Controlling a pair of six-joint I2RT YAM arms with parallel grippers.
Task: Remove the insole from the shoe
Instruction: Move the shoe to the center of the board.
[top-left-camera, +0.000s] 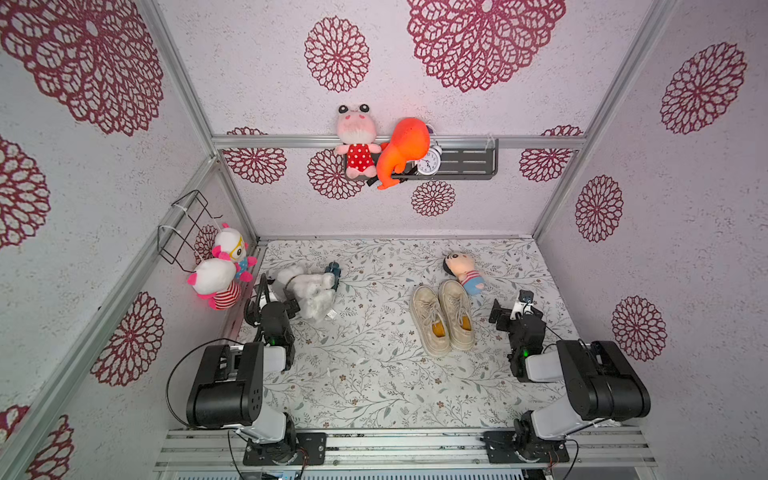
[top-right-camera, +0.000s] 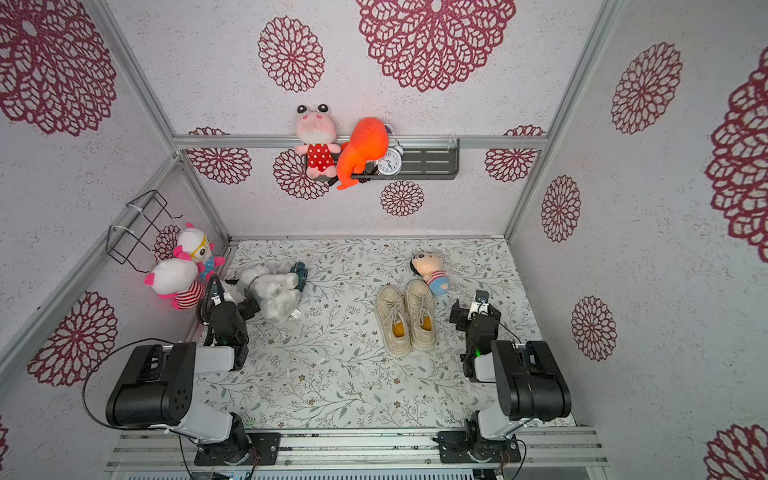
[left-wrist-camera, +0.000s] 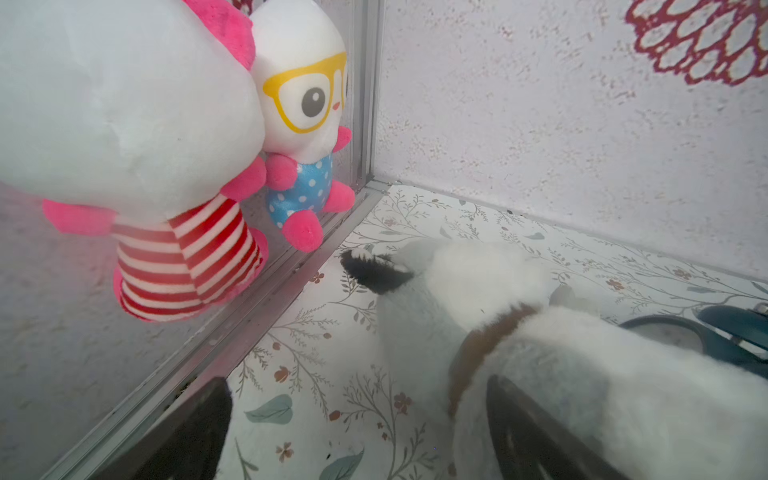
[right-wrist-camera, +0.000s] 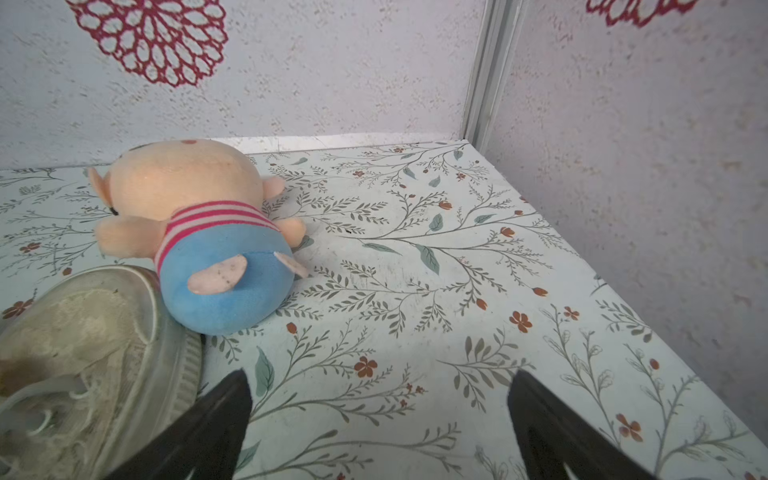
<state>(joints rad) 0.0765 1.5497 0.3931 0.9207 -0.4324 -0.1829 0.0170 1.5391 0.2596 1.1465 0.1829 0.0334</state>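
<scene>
Currently left fingers (left-wrist-camera: 187, 436) are hanging spread beside the white plush (top-left-camera: 309, 295); right fingers (right-wrist-camera: 552, 436) are hovering spread, empty, beside the beige shoes (top-left-camera: 430, 309) on the desk (top-left-camera: 374, 374). A yellow insole (top-left-camera: 439, 329) is sitting inside each shoe; beyond, a doll (top-left-camera: 463, 270) is touching one toe.

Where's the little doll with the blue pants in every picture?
Both top views: the doll lies toward the back of the table, right of middle.
Left wrist: absent.
Right wrist: the doll lies close ahead.
Shared landmark: the beige shoe, toe by its blue pants.
</scene>
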